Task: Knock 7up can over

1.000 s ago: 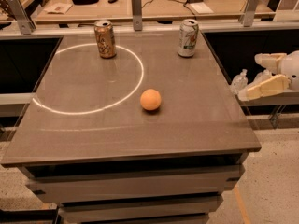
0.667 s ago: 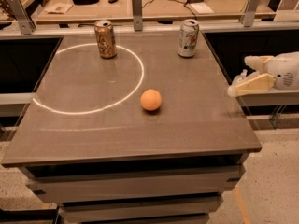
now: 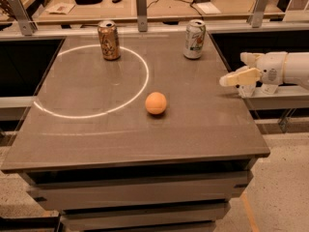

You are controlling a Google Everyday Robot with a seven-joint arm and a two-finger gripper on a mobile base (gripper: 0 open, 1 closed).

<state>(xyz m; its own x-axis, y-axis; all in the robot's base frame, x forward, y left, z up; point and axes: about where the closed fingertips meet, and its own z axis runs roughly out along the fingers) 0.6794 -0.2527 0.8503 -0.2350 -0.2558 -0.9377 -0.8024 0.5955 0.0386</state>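
Note:
The 7up can (image 3: 195,39) stands upright near the far right corner of the grey table (image 3: 96,139). It is pale silver-white with green lettering and a silver top. My gripper (image 3: 232,79) comes in from the right at the table's right edge, pointing left. It is in front of and to the right of the can, well apart from it, and holds nothing that I can see.
A gold-brown can (image 3: 109,40) stands upright at the far left-centre, on a white circle line (image 3: 140,88). An orange ball (image 3: 156,103) lies mid-table. A rail with metal posts (image 3: 141,4) and a cluttered bench run behind the table.
My gripper has moved left and a little down, from off the table's right side to its right edge. The cans and the ball have not moved.

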